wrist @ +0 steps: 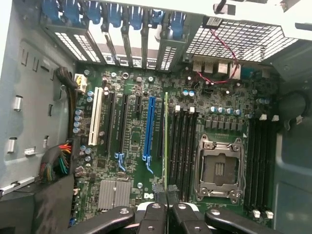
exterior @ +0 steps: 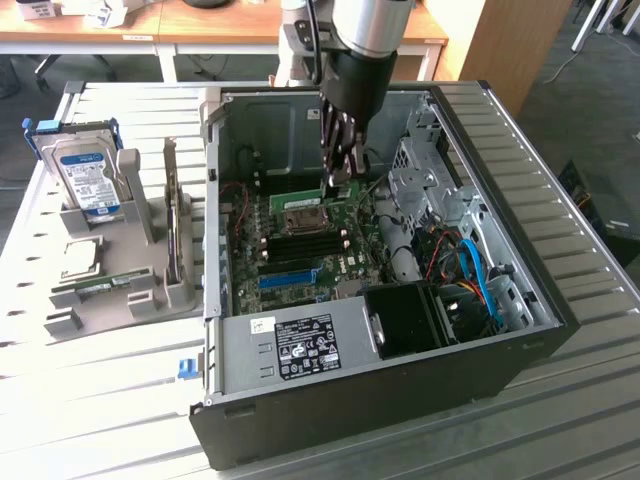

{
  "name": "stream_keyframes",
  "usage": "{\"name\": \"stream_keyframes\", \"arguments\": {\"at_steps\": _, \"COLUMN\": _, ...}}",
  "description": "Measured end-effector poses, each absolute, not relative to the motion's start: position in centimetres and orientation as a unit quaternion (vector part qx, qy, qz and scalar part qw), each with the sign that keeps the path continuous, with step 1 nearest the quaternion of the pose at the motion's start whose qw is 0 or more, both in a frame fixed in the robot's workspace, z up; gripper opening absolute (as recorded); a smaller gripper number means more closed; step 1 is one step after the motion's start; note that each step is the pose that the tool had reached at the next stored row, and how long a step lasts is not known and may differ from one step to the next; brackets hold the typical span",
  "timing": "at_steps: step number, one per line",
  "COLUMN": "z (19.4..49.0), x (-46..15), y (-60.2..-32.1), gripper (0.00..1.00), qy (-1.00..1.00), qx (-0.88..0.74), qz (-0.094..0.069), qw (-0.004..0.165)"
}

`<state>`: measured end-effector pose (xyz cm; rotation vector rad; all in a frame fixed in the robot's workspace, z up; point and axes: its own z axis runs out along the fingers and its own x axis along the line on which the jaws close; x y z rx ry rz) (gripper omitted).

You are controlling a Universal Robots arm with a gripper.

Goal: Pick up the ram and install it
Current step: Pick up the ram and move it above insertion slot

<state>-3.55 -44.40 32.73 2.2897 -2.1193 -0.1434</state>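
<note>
The ram (wrist: pixel 166 146) is a thin green stick, seen edge-on in the wrist view. It runs lengthwise along the black memory slots (wrist: pixel 183 146) beside the empty CPU socket (wrist: pixel 219 168). My gripper (wrist: pixel 166 193) is shut on its near end, one black finger on each side. In the exterior view the gripper (exterior: pixel 338 180) reaches down into the open computer case (exterior: pixel 520 270), over the far part of the motherboard. The ram (exterior: pixel 298 197) shows there as a green strip just beyond the CPU socket (exterior: pixel 300 212). Whether the stick is seated in a slot I cannot tell.
A blue expansion slot (wrist: pixel 148 126) and a white one (wrist: pixel 95 117) lie beside the memory slots. A metal drive cage (exterior: pixel 425 190) and blue cables (exterior: pixel 478 275) fill the case's right side. Outside, a grey holder (exterior: pixel 140 280) carries a hard drive (exterior: pixel 85 175) and another green stick (exterior: pixel 100 286).
</note>
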Motion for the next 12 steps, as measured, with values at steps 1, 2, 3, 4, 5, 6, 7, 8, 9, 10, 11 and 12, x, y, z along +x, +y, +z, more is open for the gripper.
{"name": "stream_keyframes", "arguments": {"at_steps": 1, "z": 32.6, "x": -3.6, "y": -44.4, "gripper": 0.12, "qy": -0.679, "qx": 0.733, "qz": -0.046, "qw": 0.009}}
{"name": "stream_keyframes", "arguments": {"at_steps": 2, "z": 32.5, "x": -3.6, "y": -44.4, "gripper": 0.12, "qy": -0.679, "qx": 0.733, "qz": -0.046, "qw": 0.009}}
{"name": "stream_keyframes", "arguments": {"at_steps": 3, "z": 32.4, "x": -3.6, "y": -44.4, "gripper": 0.12, "qy": -0.679, "qx": 0.733, "qz": -0.046, "qw": 0.009}}
{"name": "stream_keyframes", "arguments": {"at_steps": 4, "z": 32.2, "x": -3.6, "y": -44.4, "gripper": 0.12, "qy": -0.679, "qx": 0.733, "qz": -0.046, "qw": 0.009}}
{"name": "stream_keyframes", "arguments": {"at_steps": 5, "z": 32.1, "x": -3.6, "y": -44.4, "gripper": 0.12, "qy": -0.679, "qx": 0.733, "qz": -0.046, "qw": 0.009}}
{"name": "stream_keyframes", "arguments": {"at_steps": 6, "z": 32.0, "x": -3.6, "y": -44.4, "gripper": 0.12, "qy": -0.679, "qx": 0.733, "qz": -0.046, "qw": 0.009}}
{"name": "stream_keyframes", "arguments": {"at_steps": 7, "z": 31.9, "x": -3.6, "y": -44.4, "gripper": 0.12, "qy": -0.679, "qx": 0.733, "qz": -0.046, "qw": 0.009}}
{"name": "stream_keyframes", "arguments": {"at_steps": 8, "z": 31.8, "x": -3.6, "y": -44.4, "gripper": 0.12, "qy": -0.679, "qx": 0.733, "qz": -0.046, "qw": 0.009}}
{"name": "stream_keyframes", "arguments": {"at_steps": 9, "z": 31.6, "x": -3.6, "y": -44.4, "gripper": 0.12, "qy": -0.679, "qx": 0.733, "qz": -0.046, "qw": 0.009}}
{"name": "stream_keyframes", "arguments": {"at_steps": 10, "z": 31.5, "x": -3.6, "y": -44.4, "gripper": 0.12, "qy": -0.679, "qx": 0.733, "qz": -0.046, "qw": 0.009}}
{"name": "stream_keyframes", "arguments": {"at_steps": 11, "z": 31.3, "x": -3.6, "y": -44.4, "gripper": 0.12, "qy": -0.679, "qx": 0.733, "qz": -0.046, "qw": 0.009}}
{"name": "stream_keyframes", "arguments": {"at_steps": 12, "z": 31.2, "x": -3.6, "y": -44.4, "gripper": 0.12, "qy": -0.679, "qx": 0.733, "qz": -0.046, "qw": 0.009}}
